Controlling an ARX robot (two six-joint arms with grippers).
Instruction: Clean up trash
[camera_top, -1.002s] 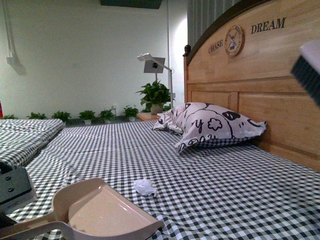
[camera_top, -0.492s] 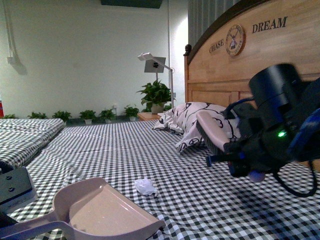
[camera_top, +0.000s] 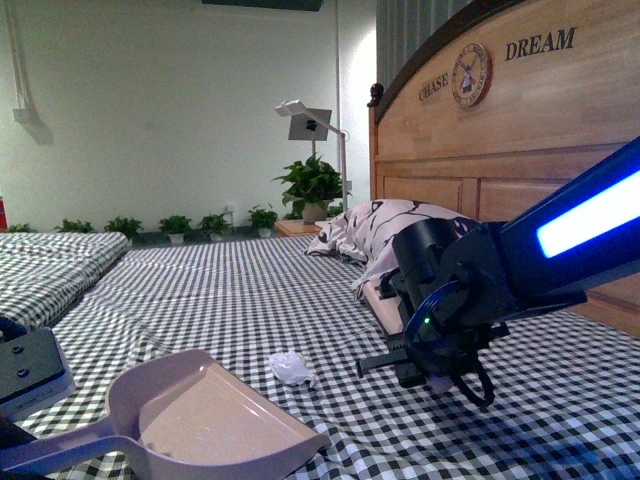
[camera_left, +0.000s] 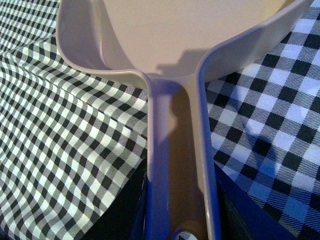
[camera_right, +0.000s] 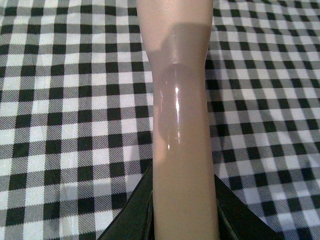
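Nearest, at the lower left of the front view, a single pinkish dustpan (camera_top: 205, 415) rests on the bed (camera_top: 250, 300), its open mouth turned toward the pillow end. Its handle runs back to the left pincer (camera_left: 180, 232), which in the left wrist view is clamped on the handle's end; dark pads (camera_left: 235, 210) show on either side of the handle. A grey block of the left arm (camera_top: 30, 370) sits low at the frame's left edge.

Just past the dustpan's lip, apart from it, lies the trash (camera_top: 290, 369): one small crumpled white wad on the checked sheet, roughly midway between the dustpan and the right arm.

Farther right, the right arm (camera_top: 560, 240) reaches in from the right edge, sloping down and toward the middle, a lit blue-white strip along its upper link. Its dark wrist hangs low over the sheet with a green light showing. The right pincer (camera_right: 182, 220) grips one pale brush (camera_right: 180, 100) by the handle, as the right wrist view shows, the handle standing out over the checked cloth; in the front view the brush head (camera_top: 385, 300) points toward the pillow end, near the sheet.

Beyond sits one white pillow (camera_top: 390, 230) with black doodles against the wooden headboard (camera_top: 500, 130), lettered "CHASE DREAM". A second checked bed (camera_top: 50, 260) lies at left. At the far wall stand a white lamp (camera_top: 310, 125) and a row of green plants (camera_top: 310, 185).
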